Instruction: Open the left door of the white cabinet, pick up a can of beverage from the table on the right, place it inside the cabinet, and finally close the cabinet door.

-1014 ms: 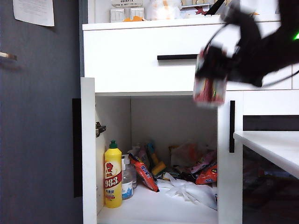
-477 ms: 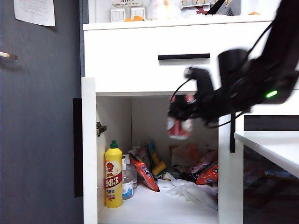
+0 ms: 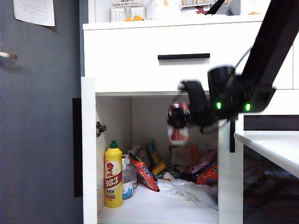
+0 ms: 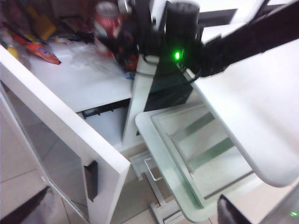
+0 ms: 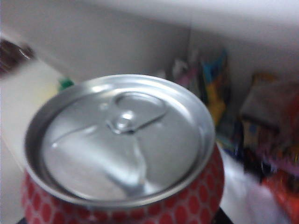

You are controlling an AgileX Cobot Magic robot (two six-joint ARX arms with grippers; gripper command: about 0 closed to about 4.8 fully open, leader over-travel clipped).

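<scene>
In the exterior view, the white cabinet [image 3: 140, 56] is seen with its wide drawer [image 3: 182, 58] above an opened compartment. The left door [image 3: 88, 149] is swung out toward the camera and shown edge-on at the left of the opening. The right gripper [image 3: 180, 122] is held in the upper part of the opening, just below the drawer, at the end of a black arm reaching in from the upper right. The can of beverage [image 3: 178, 128] is gripped in it, upright and blurred, well above the cabinet floor. On that floor a yellow bottle [image 3: 113, 175] with a green cap is stood at the near left, and a heap of snack packets [image 3: 201, 170] is piled toward the back and right. The table [image 3: 271, 144] is seen at the right edge. The left gripper is not shown in this view.

In the left wrist view, the scene is looked down upon from above the left door [image 4: 60, 135], whose glass pane and black handle [image 4: 91, 179] are visible. The can [image 4: 105, 23] is seen in the cabinet opening, clasped by the black right gripper [image 4: 117, 32]. The table [image 4: 261, 107] is spread at the right. Only two dark finger tips [image 4: 231, 214] of the left gripper [image 4: 126, 217] are shown at the frame's edge, set wide apart with nothing between them.

In the right wrist view, the silvery lid of the can [image 5: 121, 140] fills the frame, its red patterned wall below. The gripper's own fingers are hidden by the can. The blurred packets [image 5: 266, 135] are seen beyond it.
</scene>
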